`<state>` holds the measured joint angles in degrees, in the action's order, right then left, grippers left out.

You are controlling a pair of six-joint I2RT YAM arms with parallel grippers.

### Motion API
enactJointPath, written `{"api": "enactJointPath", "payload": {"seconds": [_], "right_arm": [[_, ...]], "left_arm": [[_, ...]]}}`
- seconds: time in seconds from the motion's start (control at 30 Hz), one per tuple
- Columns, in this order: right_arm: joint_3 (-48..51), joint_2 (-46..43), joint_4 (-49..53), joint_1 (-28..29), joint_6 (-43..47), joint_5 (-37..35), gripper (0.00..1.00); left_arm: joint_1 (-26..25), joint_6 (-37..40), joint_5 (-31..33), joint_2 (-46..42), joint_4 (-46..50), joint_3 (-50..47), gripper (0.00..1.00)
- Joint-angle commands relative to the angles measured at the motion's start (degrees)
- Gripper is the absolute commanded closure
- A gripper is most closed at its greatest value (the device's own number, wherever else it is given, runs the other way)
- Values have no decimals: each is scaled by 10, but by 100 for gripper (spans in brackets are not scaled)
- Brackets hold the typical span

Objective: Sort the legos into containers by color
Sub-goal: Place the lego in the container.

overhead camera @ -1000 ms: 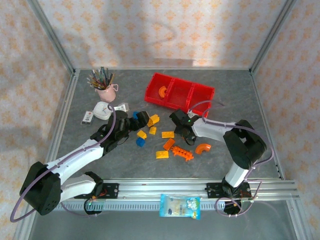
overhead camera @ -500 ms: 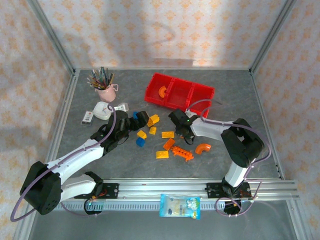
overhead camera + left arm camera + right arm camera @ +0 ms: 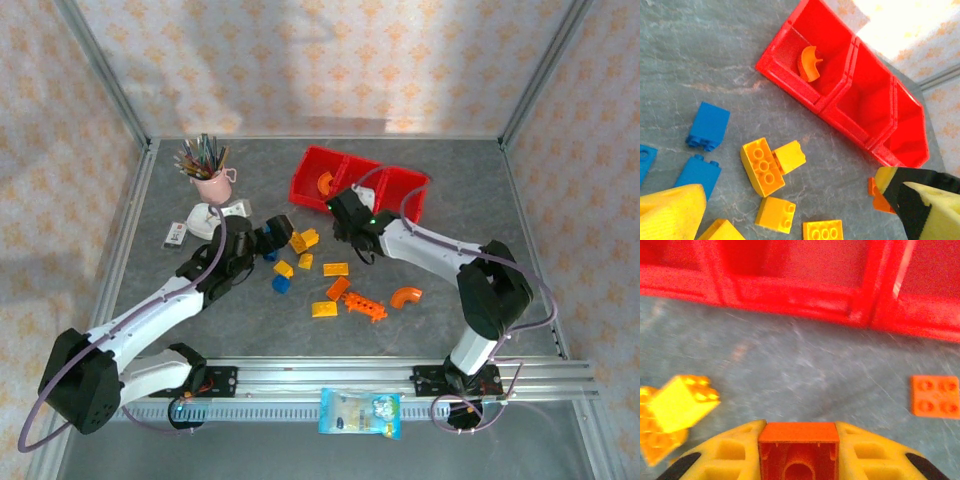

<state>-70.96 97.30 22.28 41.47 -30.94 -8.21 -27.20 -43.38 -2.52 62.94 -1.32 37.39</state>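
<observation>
Orange square plastic brick (image 3: 799, 431), clamped in the right pincer (image 3: 799, 445), has come from mid-surface to the joined red plastic bins (image 3: 850, 120), so release seems next; left pincer (image 3: 276, 232) apart.

You have bare table (image 3: 480, 185) along the frame's right side; loose bricks (image 3: 336, 269) crowd the centre, red bins (image 3: 308, 172) block the upper middle.

Glossy red plastic containers (image 3: 790, 85), smooth shiny plastic legos (image 3: 762, 167), matt grey stone-look tabletop (image 3: 700, 60)
</observation>
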Motion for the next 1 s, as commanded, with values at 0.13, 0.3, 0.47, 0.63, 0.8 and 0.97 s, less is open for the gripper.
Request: {"api": "enactJointPath", "payload": {"seconds": [0.13,0.3,0.47,0.63,0.8,0.97], "right_arm": [[-135,96,-49,-3,52,-28,76],[-274,196,-11,-15,58,-61,75],[-346,267,-43,-37,88,-54,74],[-449,344,-11,-62,94,-56,67],[-485,363,-25,-67,141,-51,49],[-473,338,-25,-67,153,-36,43]], "left_arm": [[49,27,-4,-10,17,29,1],[75,35,-13,5,17,37,1],[87,37,-15,25,0,40,1],[90,44,-20,49,-14,53,1],[90,51,-20,57,-32,56,1],[90,57,-18,65,-21,67,1]]}}
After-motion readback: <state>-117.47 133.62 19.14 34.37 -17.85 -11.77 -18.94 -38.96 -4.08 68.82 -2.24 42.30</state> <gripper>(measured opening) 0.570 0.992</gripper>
